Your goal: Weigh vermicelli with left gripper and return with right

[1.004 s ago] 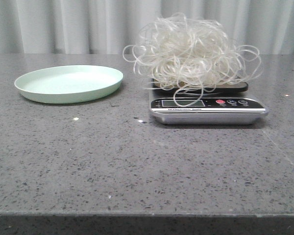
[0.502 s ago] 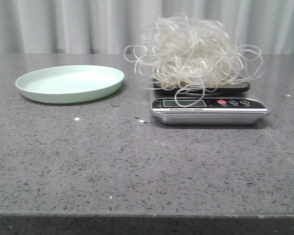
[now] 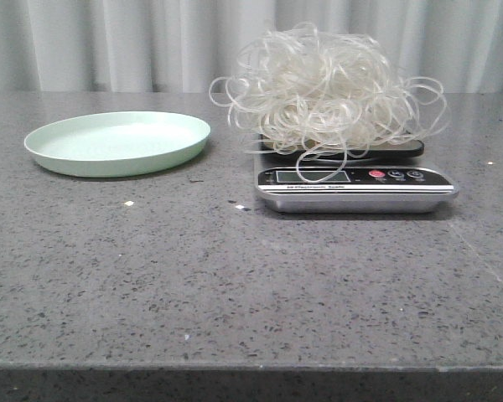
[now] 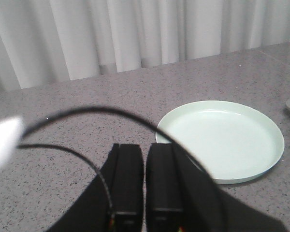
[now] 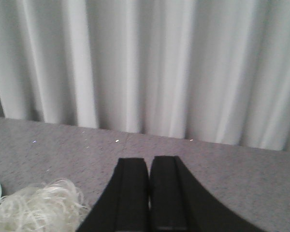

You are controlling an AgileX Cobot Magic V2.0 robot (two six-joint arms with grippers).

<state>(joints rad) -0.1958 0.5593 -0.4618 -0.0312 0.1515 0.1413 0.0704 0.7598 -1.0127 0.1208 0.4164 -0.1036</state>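
Note:
The vermicelli [image 3: 327, 88], a fluffy tangle of whitish strands, rests on the platform of a silver and black kitchen scale [image 3: 356, 186] at the table's centre right. It also shows in the right wrist view [image 5: 31, 212]. The pale green plate [image 3: 117, 142] sits empty at the back left and shows in the left wrist view [image 4: 227, 137]. Neither gripper appears in the front view. My left gripper [image 4: 145, 147] is shut and empty beside the plate, a black cable looping over it. My right gripper [image 5: 150, 162] is shut and empty, apart from the vermicelli.
The grey speckled table [image 3: 235, 285] has a few small white crumbs [image 3: 129, 203] in front of the plate. A pale curtain [image 3: 151, 42] hangs behind the table's far edge.

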